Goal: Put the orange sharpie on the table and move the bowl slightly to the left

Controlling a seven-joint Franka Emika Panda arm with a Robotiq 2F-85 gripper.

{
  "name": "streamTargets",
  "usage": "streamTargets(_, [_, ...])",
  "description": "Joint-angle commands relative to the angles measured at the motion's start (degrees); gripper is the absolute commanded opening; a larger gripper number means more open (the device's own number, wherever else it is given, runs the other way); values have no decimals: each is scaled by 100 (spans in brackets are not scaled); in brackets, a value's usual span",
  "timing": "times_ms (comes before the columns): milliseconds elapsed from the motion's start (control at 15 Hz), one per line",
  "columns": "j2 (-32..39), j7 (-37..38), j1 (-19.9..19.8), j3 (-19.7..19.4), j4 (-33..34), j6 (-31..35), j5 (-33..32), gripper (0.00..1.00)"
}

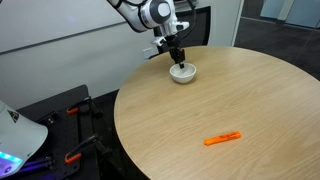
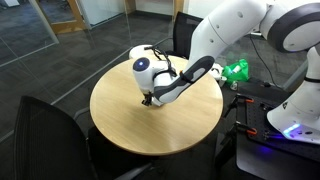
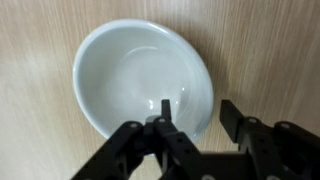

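The white bowl (image 1: 182, 73) sits near the far edge of the round wood-grain table (image 1: 260, 95). It fills the wrist view (image 3: 130, 75) and is empty. My gripper (image 1: 178, 58) is right above it and open. In the wrist view the gripper (image 3: 198, 108) straddles the bowl's rim, with one finger inside the bowl and the other outside over the table. The orange sharpie (image 1: 222, 139) lies flat on the table near the front, well away from the bowl. In an exterior view the gripper (image 2: 148, 99) hangs low over the table (image 2: 130, 125), and the arm hides the bowl there.
Black chairs stand round the table (image 2: 40, 135). A dark cart with orange clamps (image 1: 72, 110) stands beside the table. A green object (image 2: 238, 70) lies on a stand behind the arm.
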Motion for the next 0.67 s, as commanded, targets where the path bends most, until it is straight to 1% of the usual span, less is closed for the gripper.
streamTargets(0, [-294,84,97,-61,-199,-102,-146,85])
streamTargets(133, [-406,103,110,-58,-287,-97,-146,99])
streamTargets(400, [-739,184,147,-53,-618,-37,-150,100])
streamTargets(600, [-1180,184,132,30,-1117,41,-114,100])
